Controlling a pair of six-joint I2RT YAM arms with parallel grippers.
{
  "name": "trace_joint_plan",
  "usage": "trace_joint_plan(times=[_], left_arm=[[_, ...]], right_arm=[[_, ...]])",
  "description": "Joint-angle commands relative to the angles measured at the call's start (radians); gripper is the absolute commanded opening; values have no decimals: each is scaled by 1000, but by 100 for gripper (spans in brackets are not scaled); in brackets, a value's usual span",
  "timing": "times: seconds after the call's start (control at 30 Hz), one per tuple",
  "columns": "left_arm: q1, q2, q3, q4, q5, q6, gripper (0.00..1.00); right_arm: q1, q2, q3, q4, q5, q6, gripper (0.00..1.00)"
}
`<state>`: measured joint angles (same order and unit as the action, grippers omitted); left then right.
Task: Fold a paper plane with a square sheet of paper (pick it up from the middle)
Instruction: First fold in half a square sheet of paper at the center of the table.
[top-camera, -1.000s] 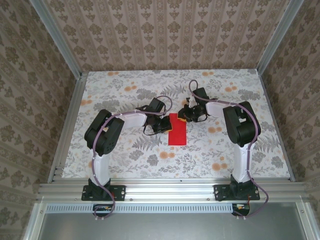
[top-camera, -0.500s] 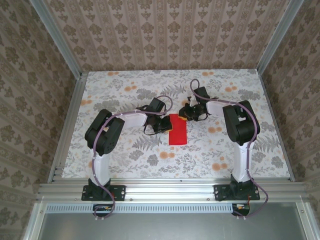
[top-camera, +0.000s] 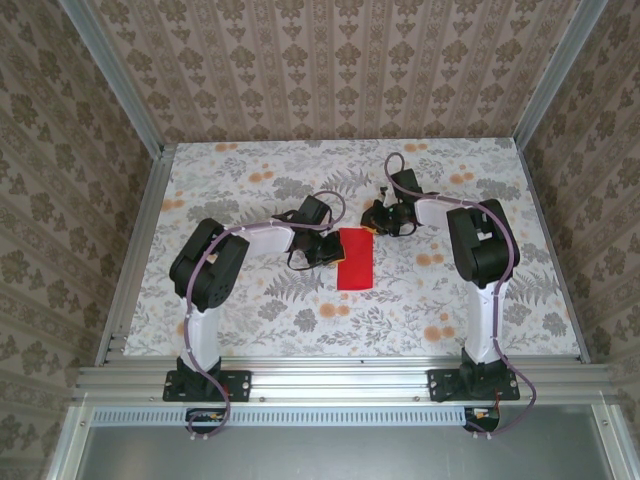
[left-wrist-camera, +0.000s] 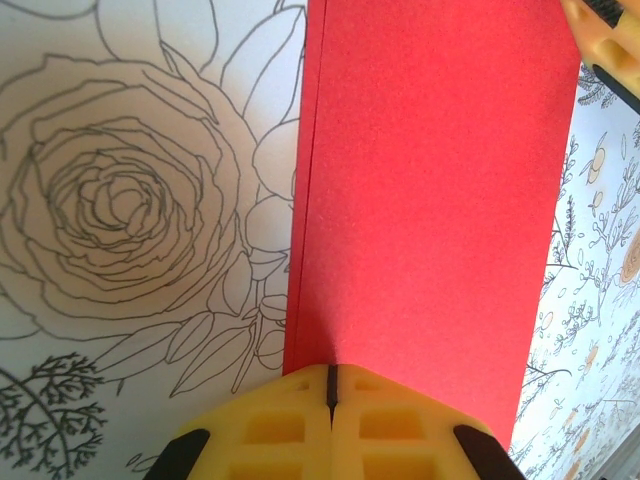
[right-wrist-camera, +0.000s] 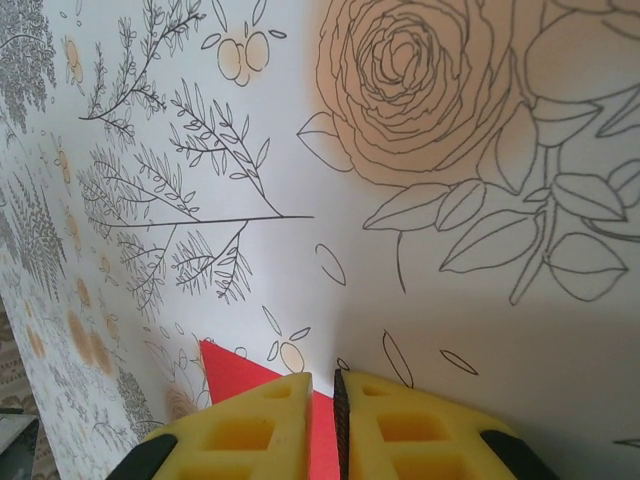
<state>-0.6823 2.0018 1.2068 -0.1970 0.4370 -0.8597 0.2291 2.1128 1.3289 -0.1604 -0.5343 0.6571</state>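
The square sheet of paper (top-camera: 355, 262) lies flat on the flowered table, folded in half into a narrow bright red rectangle. My left gripper (top-camera: 328, 250) is shut, its yellow tips (left-wrist-camera: 330, 375) resting on the paper (left-wrist-camera: 430, 200) just inside its long left edge, where two layers show. My right gripper (top-camera: 380, 222) is at the paper's far right corner, its jaws a narrow gap apart (right-wrist-camera: 322, 385). A red corner (right-wrist-camera: 235, 370) pokes out beside and under those tips. Nothing is pinched between them that I can see. One right finger (left-wrist-camera: 605, 30) shows in the left wrist view.
The flowered tablecloth (top-camera: 250, 300) covers the table, which is fenced by metal rails (top-camera: 135, 260) and patterned walls on three sides. Both arms reach in toward the middle from their bases at the near edge.
My right gripper has shifted a little toward the back right, off the paper's far corner. The left gripper and the paper have stayed put.
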Motion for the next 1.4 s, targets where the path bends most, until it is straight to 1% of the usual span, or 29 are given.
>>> trace_joint_plan(times=[0.0,0.17,0.27,0.4,0.57,0.73,0.83,1.1,1.2,1.37], left_arm=[[-16,60,-55,-140,-87,24,0],[-15,60,-53,-141,-89,21,0],[-14,61,-49,-139,-93,18,0],[-17,64,-49,-133,-93,10,0],[-17,66,-51,-134,-98,7,0],[-17,66,-51,-136,-99,8,0],[-17,66,-53,-136,-101,8,0],[-17,68,-58,-139,-101,9,0],[-16,68,-58,-140,-101,9,0],[-16,69,-56,-140,-100,8,0]], right_arm=[[-2,1,41,-45,31,-4,16],[0,-132,38,-71,-10,-17,17],[17,-193,-28,-82,-46,-19,17],[65,-230,-126,-101,-79,-11,17],[106,-244,-198,-108,-82,-2,17],[104,-218,-225,-112,-65,-11,16],[99,-199,-234,-138,-32,-34,16],[65,-161,-248,-128,1,-67,14],[64,-166,-244,-130,-7,-73,13],[65,-260,-271,-90,-83,-74,13]])
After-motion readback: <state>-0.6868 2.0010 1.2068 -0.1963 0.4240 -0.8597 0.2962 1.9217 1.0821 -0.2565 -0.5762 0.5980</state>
